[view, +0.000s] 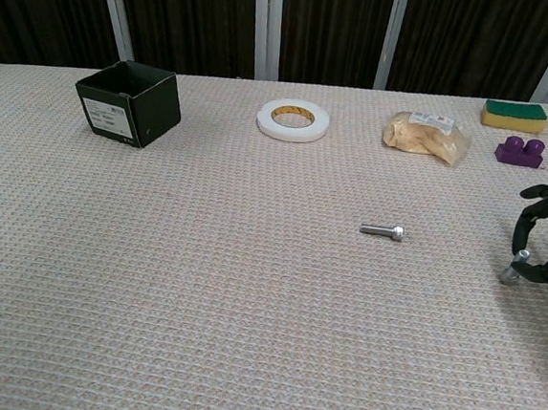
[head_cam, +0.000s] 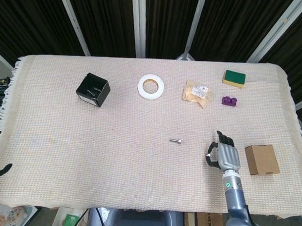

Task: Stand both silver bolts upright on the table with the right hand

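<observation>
One silver bolt (head_cam: 176,140) (view: 383,232) lies flat on the woven cloth near the table's middle, head to the right. My right hand (head_cam: 224,155) (view: 547,239) is at the front right, to the right of that bolt. It pinches the second silver bolt (view: 512,268) between thumb and a finger. This bolt stands tilted, its lower end at or just above the cloth. In the head view it is only a small glint (head_cam: 207,155) at the hand's left side. Dark fingertips of my left hand (head_cam: 0,171) show at the table's left edge.
A black open box (head_cam: 93,89) sits back left, a white tape roll (head_cam: 151,86) back centre, a bagged snack (head_cam: 197,93) beside it. A green-yellow sponge (head_cam: 234,77) and a purple block (head_cam: 229,101) lie back right. A brown cardboard box (head_cam: 261,159) stands just right of my right hand.
</observation>
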Robot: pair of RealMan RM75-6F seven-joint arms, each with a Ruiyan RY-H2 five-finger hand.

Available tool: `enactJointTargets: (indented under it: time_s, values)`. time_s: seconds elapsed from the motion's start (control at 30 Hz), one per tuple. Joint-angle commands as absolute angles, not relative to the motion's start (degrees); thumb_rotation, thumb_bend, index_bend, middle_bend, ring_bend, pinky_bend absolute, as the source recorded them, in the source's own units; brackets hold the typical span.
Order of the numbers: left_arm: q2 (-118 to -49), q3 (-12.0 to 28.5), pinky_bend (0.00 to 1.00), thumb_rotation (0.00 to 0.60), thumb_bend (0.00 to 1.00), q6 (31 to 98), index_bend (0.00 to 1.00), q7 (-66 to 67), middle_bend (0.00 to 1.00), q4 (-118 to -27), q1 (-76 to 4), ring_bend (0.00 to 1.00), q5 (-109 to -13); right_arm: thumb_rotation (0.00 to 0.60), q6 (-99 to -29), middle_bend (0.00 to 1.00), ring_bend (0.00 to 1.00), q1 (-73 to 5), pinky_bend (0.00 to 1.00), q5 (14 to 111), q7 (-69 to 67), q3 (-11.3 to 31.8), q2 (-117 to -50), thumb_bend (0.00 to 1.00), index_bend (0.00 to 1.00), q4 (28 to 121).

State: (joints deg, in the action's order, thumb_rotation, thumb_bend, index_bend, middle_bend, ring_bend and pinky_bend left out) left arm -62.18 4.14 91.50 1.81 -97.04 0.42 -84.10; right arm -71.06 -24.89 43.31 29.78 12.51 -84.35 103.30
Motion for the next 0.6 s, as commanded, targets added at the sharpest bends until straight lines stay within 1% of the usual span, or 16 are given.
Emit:
enactJointTargets:
  time_s: [0.03,0.6]
  values:
    - [-62.18,4.16,0.05,0.600,0.15,91.52,0.17,1.80,0.15,-97.06,0.42,0.01,-84.08,0.600,-71.08,0.00,0.06,-24.94,0.02,43.21,29.51,12.54,-84.36,0.37,0.58,103.36]
    - [-62.21,4.14,0.05,0.600,0.15,91.44,0.17,1.93,0.15,-97.07,0.39,0.01,-84.09,0.600,-71.09,0.00,0.04,-25.59,0.02,42.17,30.01,11.69,-83.70,0.37,0.52,103.64]
